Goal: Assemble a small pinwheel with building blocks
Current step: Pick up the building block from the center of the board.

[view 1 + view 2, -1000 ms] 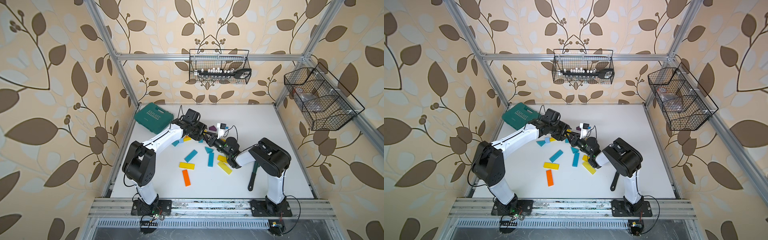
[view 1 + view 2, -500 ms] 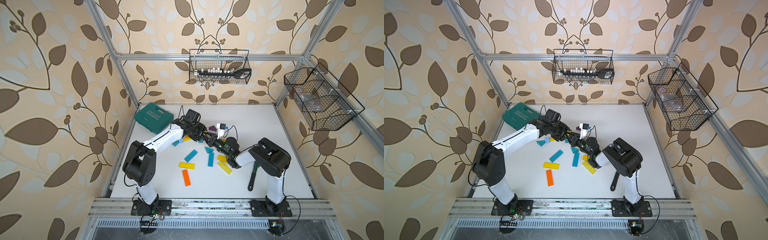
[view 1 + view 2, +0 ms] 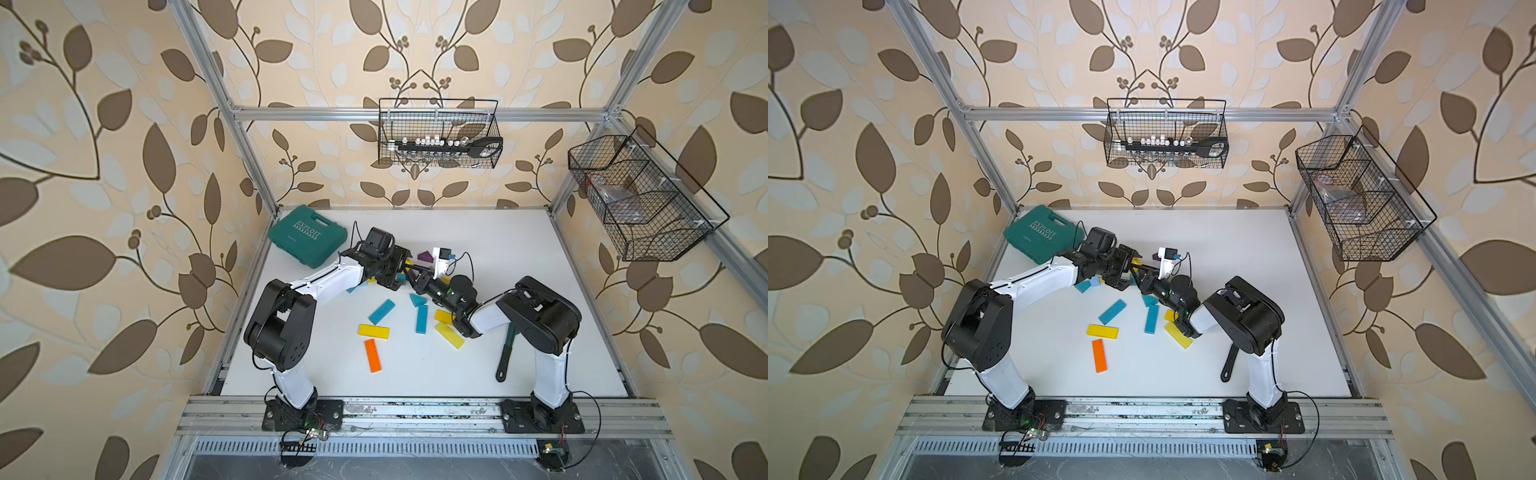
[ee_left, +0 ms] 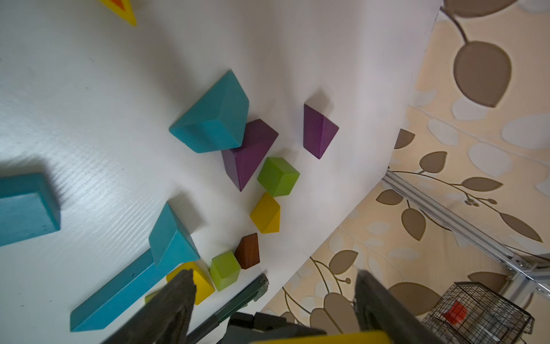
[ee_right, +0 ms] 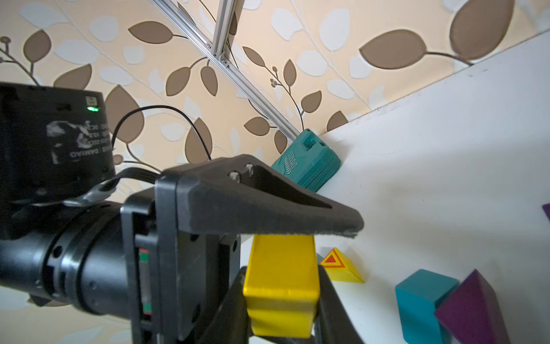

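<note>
A yellow bar (image 5: 281,286) is clamped between the fingers of my right gripper (image 5: 281,290), held above the table at mid-back (image 3: 409,262). My left gripper (image 4: 275,286) faces it with its jaws spread wide around the bar's end (image 4: 321,338). One left finger (image 5: 268,214) lies along the bar's top; contact is unclear. In a top view the two grippers meet nose to nose (image 3: 405,272). Loose building blocks lie below: teal wedge (image 4: 212,119), two purple wedges (image 4: 248,155), green cube (image 4: 278,177), and bars in teal (image 3: 381,311), yellow (image 3: 374,331) and orange (image 3: 372,355).
A teal case (image 3: 307,237) lies at the back left corner. A dark green wrench (image 3: 507,353) lies beside the right arm's base. Wire baskets hang on the back wall (image 3: 438,133) and right wall (image 3: 640,199). The table edge (image 4: 342,220) runs close behind the blocks.
My left gripper's jaws have spread apart, letting go of the yellow bar. The right gripper keeps hold of it. Neither arm has shifted much.
</note>
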Tool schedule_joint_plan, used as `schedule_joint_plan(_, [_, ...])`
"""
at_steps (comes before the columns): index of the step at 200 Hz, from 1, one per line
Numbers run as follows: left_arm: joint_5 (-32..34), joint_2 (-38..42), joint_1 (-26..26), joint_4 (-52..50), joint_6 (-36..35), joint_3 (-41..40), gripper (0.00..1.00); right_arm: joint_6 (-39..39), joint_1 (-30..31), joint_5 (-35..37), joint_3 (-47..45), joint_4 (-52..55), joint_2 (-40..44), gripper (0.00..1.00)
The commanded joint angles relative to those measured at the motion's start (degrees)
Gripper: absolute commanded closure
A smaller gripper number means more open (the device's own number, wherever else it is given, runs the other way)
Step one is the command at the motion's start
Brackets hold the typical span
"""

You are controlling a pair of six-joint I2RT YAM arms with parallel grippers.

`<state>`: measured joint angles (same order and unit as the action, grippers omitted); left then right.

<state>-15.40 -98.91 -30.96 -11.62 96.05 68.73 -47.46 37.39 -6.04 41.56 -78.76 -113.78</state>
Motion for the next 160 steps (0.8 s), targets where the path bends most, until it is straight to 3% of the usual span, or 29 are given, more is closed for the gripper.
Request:
schedule_joint_plan(1, [1.68,4.59,-0.10,4.52,3.07,0.09,0.18,0.77,-0.12,2.84,0.25,-2.22,-0.07,1.00])
schedule_joint_plan(71, [-0.66,3.30,-0.07,8.26,5.64,-0.09,0.36,0.81,-0.09,5.18,0.21,-2.20,0.20,1.00])
schedule_joint_plan(141, [-1.30,2.78,-0.06,7.95,5.64,0.25,0.42,0.79,-0.06,6.48,1.04,-2.25,-0.05,1.00])
schedule_joint_plan(160, [-2.19,2.18,-0.02,7.77,5.73,0.91,0.34,0.79,-0.15,7.05,1.28,-2.22,-0.21,1.00])
